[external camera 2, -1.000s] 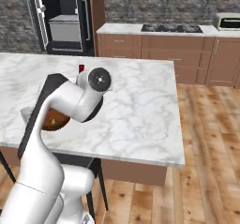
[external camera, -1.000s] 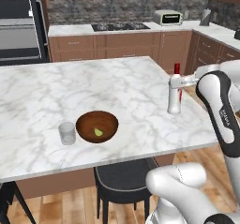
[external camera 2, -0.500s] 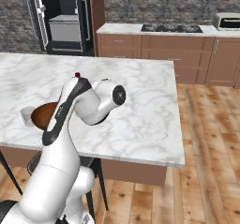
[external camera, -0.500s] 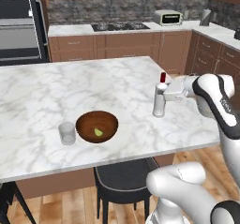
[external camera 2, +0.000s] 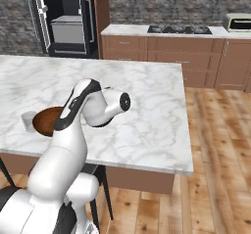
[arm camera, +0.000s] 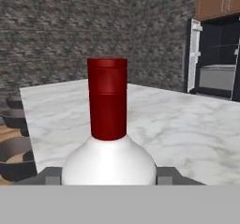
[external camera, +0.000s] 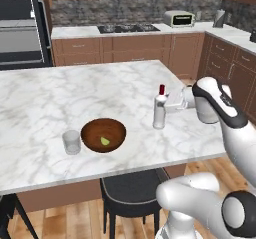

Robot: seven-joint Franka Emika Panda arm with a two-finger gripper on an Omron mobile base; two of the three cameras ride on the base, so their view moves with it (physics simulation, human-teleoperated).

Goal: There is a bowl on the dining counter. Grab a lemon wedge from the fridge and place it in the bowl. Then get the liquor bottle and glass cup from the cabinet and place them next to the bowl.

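Holding: the two-finger gripper [external camera: 167, 103] is closed on the small clear-white liquor bottle with red cap [external camera: 159, 107], upright, its base still well above the marble.
Reason for grip: side-on jaws at the bottle's shoulder keep it vertical for setting down.
Bottle position: in the air over the white grey-veined marble dining counter [external camera: 60, 93], right of the round dark-brown wooden bowl [external camera: 103, 135], a clear gap between them.
Bowl contents: tiny yellow-green lemon wedge [external camera: 105, 141].
Cup: short clear glass tumbler [external camera: 71, 142] stands just left of the bowl.
Change: over the last second the bottle has travelled left, nearer the bowl, and lower.
Judgement: bottle still being carried toward the bowl; placement and release remain.
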